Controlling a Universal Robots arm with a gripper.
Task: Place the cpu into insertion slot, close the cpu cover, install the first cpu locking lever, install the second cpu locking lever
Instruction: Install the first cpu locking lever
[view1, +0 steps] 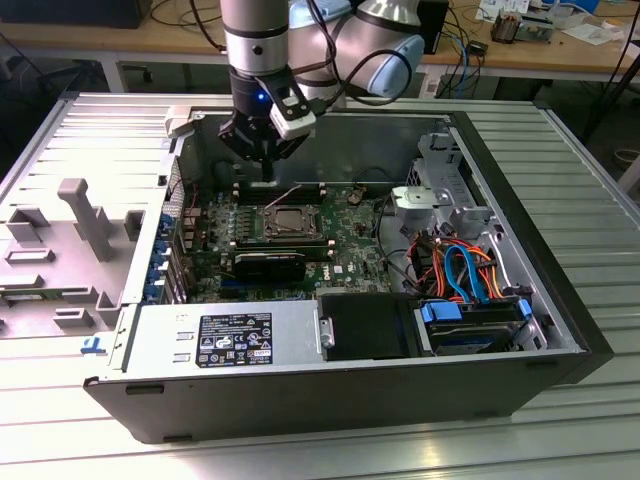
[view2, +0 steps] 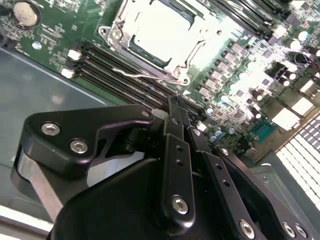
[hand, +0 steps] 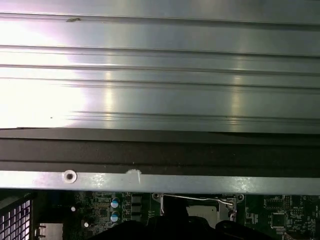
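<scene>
gripper (view1: 262, 160) hovered above the insertion slot (view1: 290, 222), fingers (view2: 174, 112) pressed together, holding nothing visible.
cpu (view2: 159, 31) sat in the socket, cover (view2: 131, 21) down; lever work wanted slow, square descent.

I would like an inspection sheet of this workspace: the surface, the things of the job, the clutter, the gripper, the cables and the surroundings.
Surface: ribbed metal table carrying an open computer case.
Job's things: insertion slot on the green motherboard; the cpu cover lies closed over it, a pale square showing through its window. A thin wire lever stands up at an angle from one corner of the slot, not latched.
Clutter: grey plastic part on the opened side panel.
Gripper: gripper above the motherboard beside the slot, fingers closed together, holding nothing.
Cables: orange and blue cables by the drive bay.
Surroundings: wooden bench behind, with wires.
</scene>
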